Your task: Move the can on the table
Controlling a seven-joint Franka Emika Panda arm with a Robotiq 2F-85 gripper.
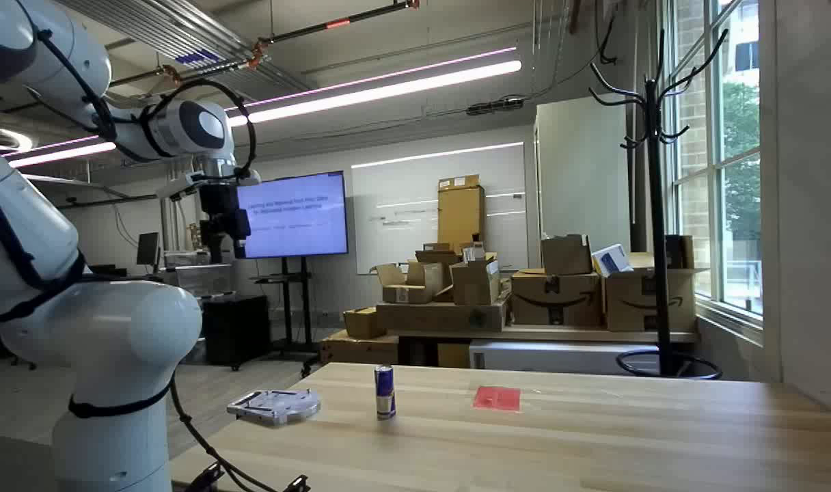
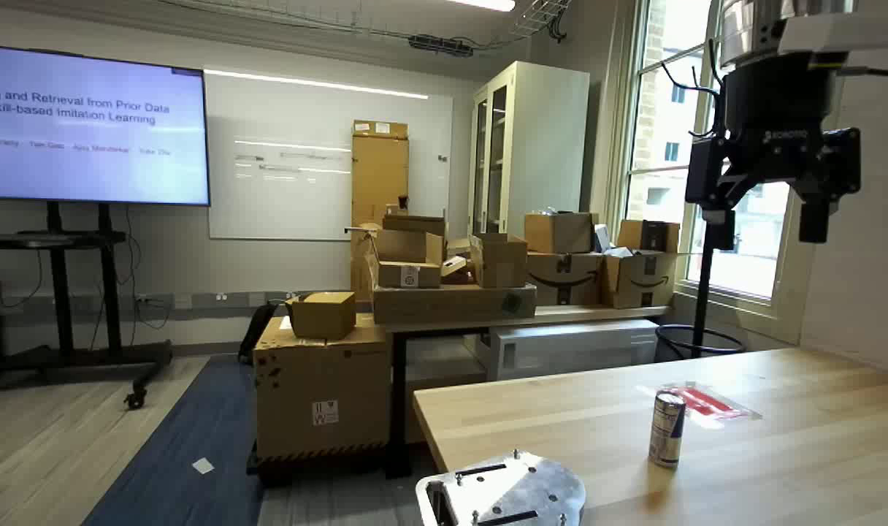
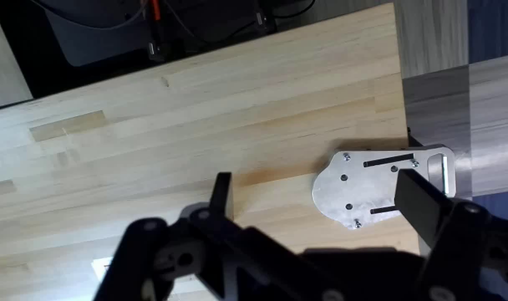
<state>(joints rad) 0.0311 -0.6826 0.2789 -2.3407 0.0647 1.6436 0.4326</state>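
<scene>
The can (image 1: 385, 392) is a slim blue and silver drink can. It stands upright on the light wooden table (image 1: 593, 437), and it also shows in an exterior view (image 2: 667, 429) with its silver side lit. My gripper (image 1: 227, 251) is high above the table and well apart from the can. In an exterior view its two black fingers (image 2: 767, 235) hang down spread apart with nothing between them. In the wrist view the fingers (image 3: 316, 192) are wide open over the table (image 3: 174, 138). I cannot make out the can in the wrist view.
A silver metal plate with slots and screws (image 3: 362, 184) lies at the table's edge, partly overhanging in the wrist view. A red patch (image 1: 497, 398) lies flat on the table beyond the can. Cardboard boxes (image 1: 555, 297) and a black coat stand (image 1: 656, 239) stand behind the table.
</scene>
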